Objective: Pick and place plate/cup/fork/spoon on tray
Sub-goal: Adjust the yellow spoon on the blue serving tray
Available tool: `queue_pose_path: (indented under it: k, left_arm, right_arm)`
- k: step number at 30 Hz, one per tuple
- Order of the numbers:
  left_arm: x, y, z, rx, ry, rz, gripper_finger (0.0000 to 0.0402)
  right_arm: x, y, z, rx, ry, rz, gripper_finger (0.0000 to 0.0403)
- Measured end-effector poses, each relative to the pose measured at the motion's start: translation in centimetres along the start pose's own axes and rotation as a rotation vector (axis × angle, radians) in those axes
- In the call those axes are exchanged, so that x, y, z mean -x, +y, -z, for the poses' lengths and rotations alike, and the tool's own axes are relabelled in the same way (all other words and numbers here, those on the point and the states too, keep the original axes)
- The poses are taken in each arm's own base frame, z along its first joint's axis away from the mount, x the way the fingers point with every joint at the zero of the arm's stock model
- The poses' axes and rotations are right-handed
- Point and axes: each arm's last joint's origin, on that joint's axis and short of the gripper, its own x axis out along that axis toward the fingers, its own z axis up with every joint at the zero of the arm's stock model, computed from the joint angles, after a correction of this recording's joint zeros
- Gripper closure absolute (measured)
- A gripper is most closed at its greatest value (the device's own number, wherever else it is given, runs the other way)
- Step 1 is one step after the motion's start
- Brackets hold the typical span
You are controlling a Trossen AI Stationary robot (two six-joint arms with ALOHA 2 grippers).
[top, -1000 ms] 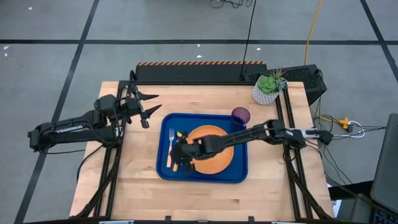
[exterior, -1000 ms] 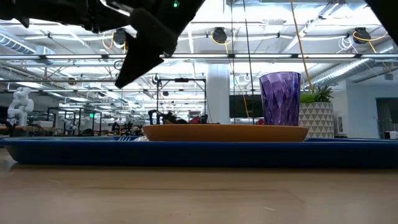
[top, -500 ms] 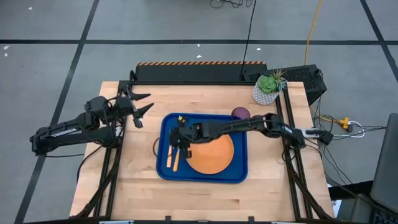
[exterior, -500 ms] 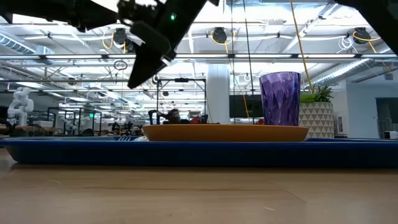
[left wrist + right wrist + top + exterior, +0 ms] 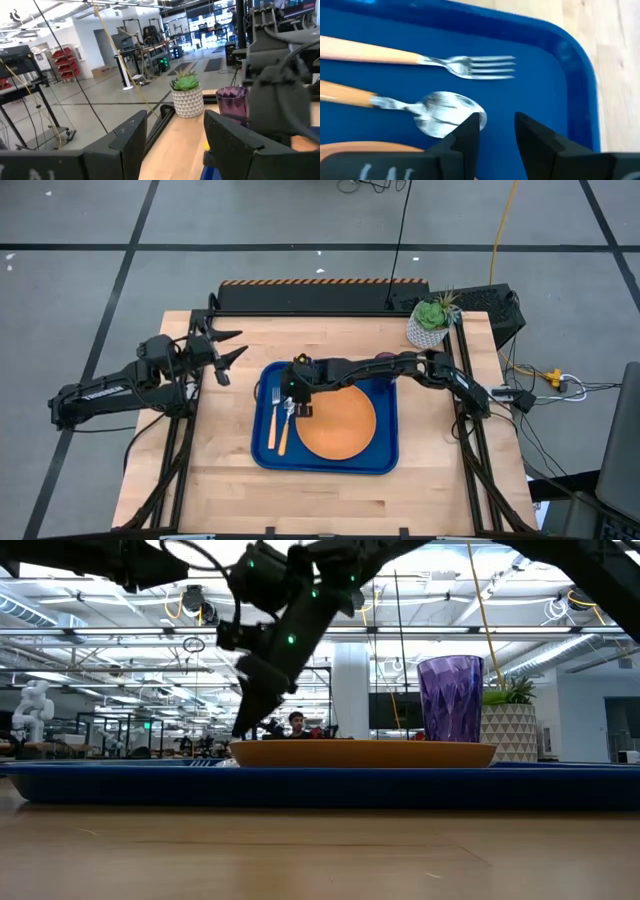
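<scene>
Large blue rectangular plastic tray point(image 5: 262, 455) with rounded corners sits mid-table. On it: wide round orange plate point(image 5: 338, 427) with raised rim, taking the middle and right part. Small fork point(image 5: 273, 418) with silver tines and slim orange handle lies along the tray's left side, with the small orange-handled spoon point(image 5: 285, 425) with an oval silver bowl just beside it, between fork and plate. Both lie parallel, metal ends toward the far edge.

Right gripper point(image 5: 296, 394) is stretched across the tray's far side, hovering above the spoon bowl and the plate's far-left rim. Right wrist view shows its fingers point(image 5: 467, 131) parted with blue tray visible in the gap, nothing held; the spoon bowl point(image 5: 445, 113) is partly covered by one finger, and the handles are cut off at the frame edge.

The dark purple translucent cylindrical tumbler point(image 5: 450, 698) is hidden under the right arm from above; low view shows it upright behind the plate, probably on the tray's far-right corner, base not visible.

Left gripper point(image 5: 228, 347) waits off the tray's far-left corner, above bare table, fingers spread, empty.

White patterned pot with green succulent point(image 5: 431, 321) stands at the far-right table corner.
</scene>
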Motion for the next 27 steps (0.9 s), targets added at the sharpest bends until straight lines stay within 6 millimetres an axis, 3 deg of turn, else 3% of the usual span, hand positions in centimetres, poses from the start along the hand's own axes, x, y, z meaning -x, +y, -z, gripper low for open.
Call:
queue_pose_path:
  k: [9, 27]
  left_arm:
    - [0.0, 0.0, 0.0, -0.025, 0.000, -0.009, 0.0202]
    - [0.0, 0.0, -0.1, -0.024, -0.006, -0.012, 0.0202]
  right_arm:
    - [-1.5, -0.1, 1.6, -0.005, -0.012, -0.015, 0.0289]
    - [-1.6, -0.1, 1.4, 0.026, -0.052, -0.036, 0.0289]
